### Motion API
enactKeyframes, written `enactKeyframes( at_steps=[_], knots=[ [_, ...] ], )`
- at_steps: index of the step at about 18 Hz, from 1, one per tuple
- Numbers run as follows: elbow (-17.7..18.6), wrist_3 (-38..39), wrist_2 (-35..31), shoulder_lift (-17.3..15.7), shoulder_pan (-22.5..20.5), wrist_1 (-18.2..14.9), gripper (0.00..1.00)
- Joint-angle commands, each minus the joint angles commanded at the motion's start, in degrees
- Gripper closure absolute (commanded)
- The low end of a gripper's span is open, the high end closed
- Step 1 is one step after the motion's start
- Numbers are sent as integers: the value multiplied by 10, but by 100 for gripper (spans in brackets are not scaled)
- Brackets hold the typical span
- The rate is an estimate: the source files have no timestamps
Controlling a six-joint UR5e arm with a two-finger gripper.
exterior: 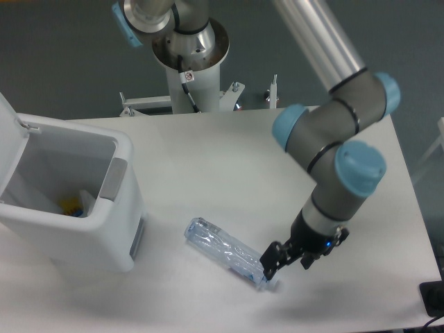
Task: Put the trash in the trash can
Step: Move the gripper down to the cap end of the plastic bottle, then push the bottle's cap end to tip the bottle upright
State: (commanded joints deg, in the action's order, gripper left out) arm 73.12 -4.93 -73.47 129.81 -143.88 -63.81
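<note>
Nearest, on the white worktop (208, 152): crushed clear bottle (225, 251) lying on its side, cap end pointing near-right. Gripper (276, 260) well above the worktop near that cap end, dark fingers (268, 259) open, not yet astride the bottle's tip. Farther left, white trash can (104, 229) with lid swung open, a few scraps (75, 203) inside. At the far edge, arm's base column (187, 66).
</note>
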Motion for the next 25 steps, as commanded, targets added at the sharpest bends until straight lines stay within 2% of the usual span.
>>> enactKeyframes(
  at_steps=[4,7,8,10,17,21,25],
  knots=[
    [3,14,-39,11,16,-11,0],
    [12,31,-46,2,18,-68,0],
    [12,46,-54,-1,26,-77,0],
    [12,86,-76,4,38,-77,0],
    [16,93,-74,27,48,-66,0],
    [16,107,-72,29,48,-53,36],
    [11,106,-72,30,49,-44,48]
  ],
)
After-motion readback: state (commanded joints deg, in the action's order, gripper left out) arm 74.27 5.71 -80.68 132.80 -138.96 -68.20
